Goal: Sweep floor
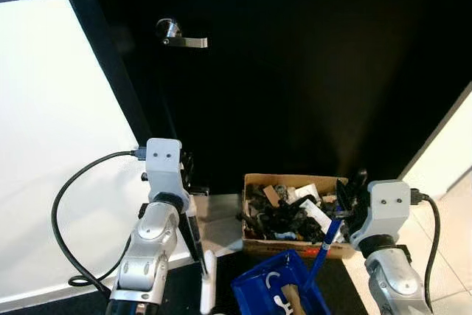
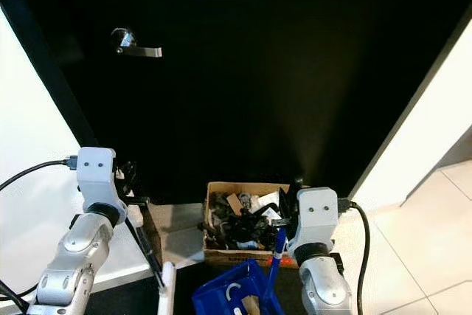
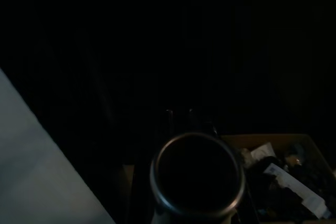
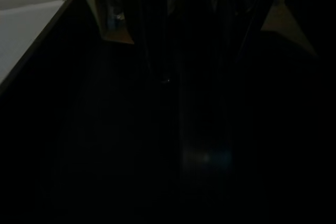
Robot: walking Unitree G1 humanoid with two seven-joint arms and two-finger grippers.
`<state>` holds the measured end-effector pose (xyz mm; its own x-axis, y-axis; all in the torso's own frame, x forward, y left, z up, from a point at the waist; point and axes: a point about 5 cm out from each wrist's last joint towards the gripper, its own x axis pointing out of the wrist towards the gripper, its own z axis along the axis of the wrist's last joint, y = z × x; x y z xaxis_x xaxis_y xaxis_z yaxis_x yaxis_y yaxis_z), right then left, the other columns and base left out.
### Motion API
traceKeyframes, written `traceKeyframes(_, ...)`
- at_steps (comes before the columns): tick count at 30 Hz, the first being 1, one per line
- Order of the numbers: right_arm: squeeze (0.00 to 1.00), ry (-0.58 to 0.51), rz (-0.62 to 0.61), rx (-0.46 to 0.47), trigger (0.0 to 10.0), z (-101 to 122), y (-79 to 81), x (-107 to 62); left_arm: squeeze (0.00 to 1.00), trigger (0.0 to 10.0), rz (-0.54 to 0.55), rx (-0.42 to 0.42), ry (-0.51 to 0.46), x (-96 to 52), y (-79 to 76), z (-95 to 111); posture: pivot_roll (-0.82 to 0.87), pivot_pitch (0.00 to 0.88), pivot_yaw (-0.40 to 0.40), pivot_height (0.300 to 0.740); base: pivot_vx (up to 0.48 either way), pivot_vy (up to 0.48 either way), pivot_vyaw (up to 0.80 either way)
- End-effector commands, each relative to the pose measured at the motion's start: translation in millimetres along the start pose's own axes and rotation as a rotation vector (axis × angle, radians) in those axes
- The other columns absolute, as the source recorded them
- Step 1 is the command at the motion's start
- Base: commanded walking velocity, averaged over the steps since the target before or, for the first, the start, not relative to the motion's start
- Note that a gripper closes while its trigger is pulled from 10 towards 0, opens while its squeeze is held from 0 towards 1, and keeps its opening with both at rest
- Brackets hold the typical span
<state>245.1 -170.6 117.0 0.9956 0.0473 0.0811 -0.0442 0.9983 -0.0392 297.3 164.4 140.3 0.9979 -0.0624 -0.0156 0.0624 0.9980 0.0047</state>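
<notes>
1. The blue dustpan sits low in front of me, its blue handle rising up to the right gripper. The fingers look pressed onto that handle, though the right wrist view is too dark to confirm the grip.

2. The left gripper has a dark pole running down from it to a white piece, which I take to be the broom, well to the left of the dustpan. I cannot tell from any view how its fingers are set, because the left wrist view mostly gives me a dark round pole end.

3. Just behind the dustpan, touching or nearly so, stands a cardboard box full of dark odds and ends. If I swing the dustpan handle forward, I judge it could catch the box rim or tip the clutter out, adding to the mess.

4. Beyond the box is a black door with a metal lever handle. A raised broom pole could knock against it.

5. A black cable loops off the left arm, on the far side of the broom from the dustpan. A wide sweep might snag it.

6. If the right grip is loose, the dustpan could twist and spill whatever lies inside it.
</notes>
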Motion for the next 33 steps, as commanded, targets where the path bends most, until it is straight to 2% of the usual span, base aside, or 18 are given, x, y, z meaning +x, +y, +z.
traceKeyframes(1,0.00,-0.040,-0.039,-0.001,10.0,12.3,-11.4,-7.9,0.00,10.0,-0.020,0.006,-0.030,3.5,-0.9,4.6,-0.16,0.105,0.059,0.740,0.000,0.000,0.00)
traceKeyframes(5,0.00,-0.085,-0.102,-0.010,10.0,25.0,-22.4,-12.5,0.00,10.0,-0.041,0.017,-0.027,8.4,-0.7,5.2,-0.17,0.106,0.087,0.740,0.000,0.000,0.00)
traceKeyframes(9,0.00,-0.135,-0.139,-0.008,10.0,38.5,-26.5,-9.8,0.00,10.0,-0.055,0.023,-0.029,11.4,-1.7,6.9,-0.17,0.108,0.105,0.740,0.000,0.000,0.00)
traceKeyframes(11,0.00,-0.193,-0.165,-0.003,10.0,55.7,-29.0,-7.3,0.00,10.0,-0.067,0.029,-0.034,14.5,-2.7,8.9,-0.18,0.111,0.122,0.740,0.000,0.000,0.00)
traceKeyframes(12,0.00,-0.193,-0.165,-0.003,10.0,55.7,-29.0,-7.3,0.00,10.0,-0.067,0.029,-0.034,14.5,-2.7,8.9,-0.18,0.111,0.122,0.740,0.000,0.000,0.00)
traceKeyframes(14,0.00,-0.253,-0.178,-0.001,10.0,76.0,-29.9,-6.4,0.00,10.0,-0.076,0.034,-0.035,17.4,-2.4,10.6,-0.18,0.112,0.128,0.740,0.000,0.000,0.00)
traceKeyframes(15,0.00,-0.253,-0.178,-0.001,10.0,76.0,-29.9,-6.4,0.00,10.0,-0.076,0.034,-0.035,17.4,-2.4,10.6,-0.18,0.112,0.128,0.740,0.000,0.000,0.00)
traceKeyframes(20,0.00,-0.340,-0.184,0.008,10.0,111.8,-34.5,-10.8,0.00,10.0,-0.088,0.041,-0.036,22.1,-0.8,11.3,-0.19,0.117,0.138,0.740,0.000,0.000,0.00)
traceKeyframes(23,0.00,-0.398,-0.210,0.045,10.0,133.7,-43.9,-12.3,0.00,10.0,-0.094,0.041,-0.037,23.7,-1.6,11.2,-0.20,0.120,0.141,0.740,0.000,0.000,0.00)
traceKeyframes(27,0.00,-0.451,-0.250,0.074,10.0,151.7,-59.4,-9.9,0.00,10.0,-0.101,0.040,-0.036,24.1,-2.8,10.9,-0.20,0.122,0.144,0.740,0.000,0.000,0.00)
traceKeyframes(29,0.00,-0.451,-0.250,0.074,10.0,151.7,-59.4,-9.9,0.00,10.0,-0.101,0.040,-0.036,24.1,-2.8,10.9,-0.20,0.122,0.144,0.740,0.000,0.000,0.00)
traceKeyframes(30,0.00,-0.476,-0.295,0.066,10.0,161.6,-71.3,-6.8,0.00,10.0,-0.105,0.040,-0.037,24.6,-2.9,10.7,-0.19,0.122,0.148,0.740,0.000,0.000,0.00)
traceKeyframes(33,0.00,-0.497,-0.329,0.045,10.0,166.8,-80.1,-2.9,0.00,10.0,-0.108,0.041,-0.037,24.8,-2.9,10.6,-0.18,0.121,0.150,0.740,0.000,0.000,0.00)
